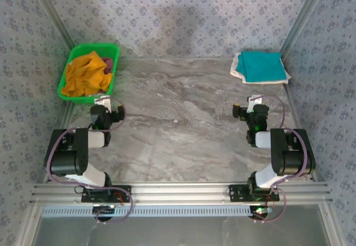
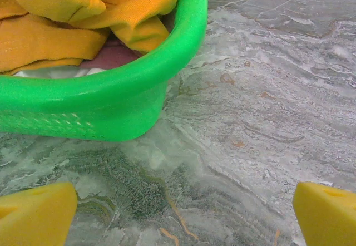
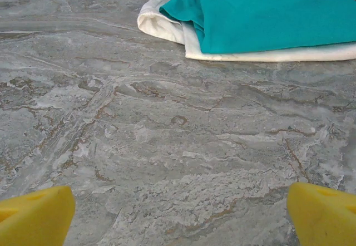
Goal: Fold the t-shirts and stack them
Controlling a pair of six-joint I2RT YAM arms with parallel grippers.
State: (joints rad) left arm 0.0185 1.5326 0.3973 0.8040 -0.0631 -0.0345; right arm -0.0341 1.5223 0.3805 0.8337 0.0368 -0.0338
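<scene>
A crumpled orange-yellow t-shirt (image 1: 85, 74) fills the green basket (image 1: 71, 56) at the back left, with a bit of maroon cloth (image 1: 108, 63) beside it. Up close, the orange-yellow t-shirt (image 2: 61, 18) lies over maroon cloth (image 2: 111, 57) inside the basket (image 2: 111, 101). At the back right a folded teal t-shirt (image 1: 261, 67) rests on a folded white one (image 1: 238, 70); the right wrist view shows the teal t-shirt (image 3: 267, 12) on the white t-shirt (image 3: 167, 26). My left gripper (image 1: 104, 102) is open just short of the basket. My right gripper (image 1: 255, 101) is open, short of the stack.
The marble table (image 1: 178, 123) is walled by patterned panels on three sides. An aluminium rail (image 1: 178, 190) runs along the near edge by the arm bases. Yellow fingertips (image 2: 36, 212) flank bare marble in both wrist views.
</scene>
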